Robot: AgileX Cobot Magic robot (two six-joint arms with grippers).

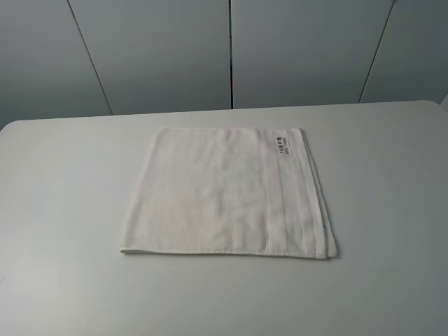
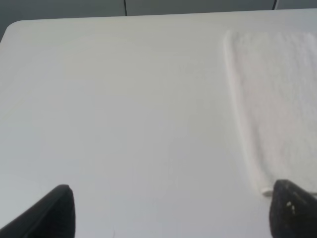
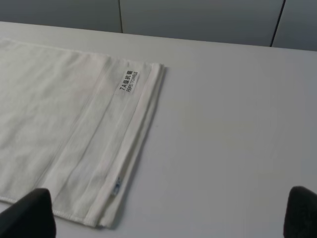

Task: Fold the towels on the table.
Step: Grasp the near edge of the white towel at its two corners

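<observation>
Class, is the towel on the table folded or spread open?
Folded: the towel lies in stacked layers, their edges visible along its striped side.

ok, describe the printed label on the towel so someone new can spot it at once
On the white table, the one white towel lies flat near the middle. In the high view a woven border stripe runs along its right side, and the label sits at the far end of that stripe. It is the only patch of dark lettering on the otherwise plain white cloth.
</observation>
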